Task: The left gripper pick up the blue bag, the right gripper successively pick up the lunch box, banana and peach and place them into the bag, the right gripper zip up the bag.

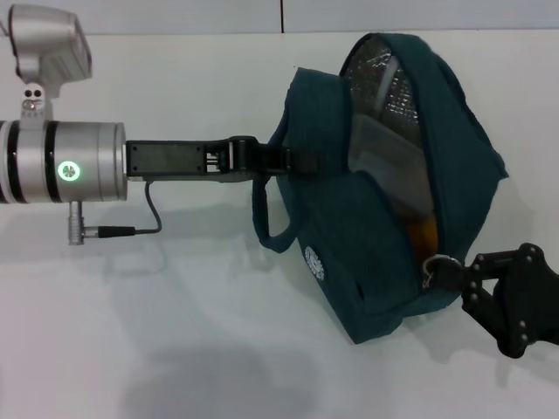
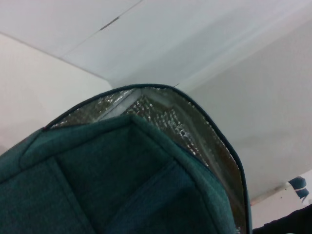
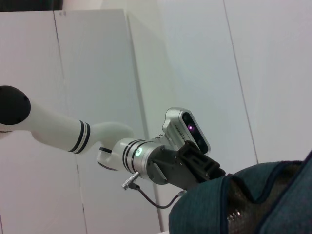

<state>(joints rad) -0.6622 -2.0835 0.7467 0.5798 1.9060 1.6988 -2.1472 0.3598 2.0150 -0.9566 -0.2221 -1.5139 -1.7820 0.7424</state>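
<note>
While the right gripper is clenched on the zipper ring pull, the blue bag stands on the white table, its foil-lined mouth partly open, the lunch box inside; the left gripper grasps the bag's side.

Lab, bare white table; panelled walls
</note>
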